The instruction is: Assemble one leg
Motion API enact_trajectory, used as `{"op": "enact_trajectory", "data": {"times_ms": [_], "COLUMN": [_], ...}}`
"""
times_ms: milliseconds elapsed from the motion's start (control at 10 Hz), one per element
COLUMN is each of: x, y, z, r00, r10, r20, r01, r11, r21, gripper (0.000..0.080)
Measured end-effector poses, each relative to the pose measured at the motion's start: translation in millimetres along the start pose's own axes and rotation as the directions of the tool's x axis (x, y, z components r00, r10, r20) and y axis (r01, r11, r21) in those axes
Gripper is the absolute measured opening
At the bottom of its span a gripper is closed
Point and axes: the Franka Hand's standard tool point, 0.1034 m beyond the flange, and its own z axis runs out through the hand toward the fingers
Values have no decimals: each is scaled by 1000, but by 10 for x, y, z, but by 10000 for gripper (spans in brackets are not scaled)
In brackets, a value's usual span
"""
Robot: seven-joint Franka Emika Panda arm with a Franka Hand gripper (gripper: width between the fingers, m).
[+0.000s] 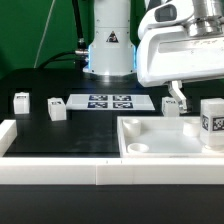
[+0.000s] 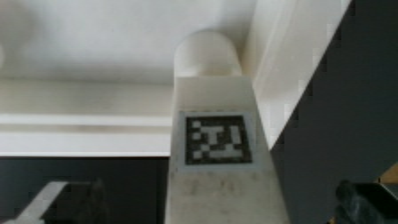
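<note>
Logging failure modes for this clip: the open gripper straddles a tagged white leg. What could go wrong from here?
The small stubby white plastic leg with a black-and-white tag sits free between the gripper's open fingers; uneven closing might tip or twist it. The large white square tray-like piece lies under the leg, so the leg could catch on its wall when moved.

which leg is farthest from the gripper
The leg at the exterior view's far left. Its neighbour leg is a bit closer; the remaining two are on the right, by the gripper.
</note>
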Motion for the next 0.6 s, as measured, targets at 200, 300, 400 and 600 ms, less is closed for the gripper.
{"op": "enact_trajectory", "data": {"times_ms": [200, 300, 400, 600], "x": [-27, 13, 3, 110], "y": [1, 27, 24, 69], "z": [11, 25, 17, 51], "r00": [982, 969, 937, 921], "r10": [9, 18, 26, 32], "r20": [186, 246, 348, 389], "r01": [-13, -25, -40, -50], "r11": [1000, 999, 999, 998], "r21": [20, 24, 33, 36], "gripper": [649, 649, 649, 649]}}
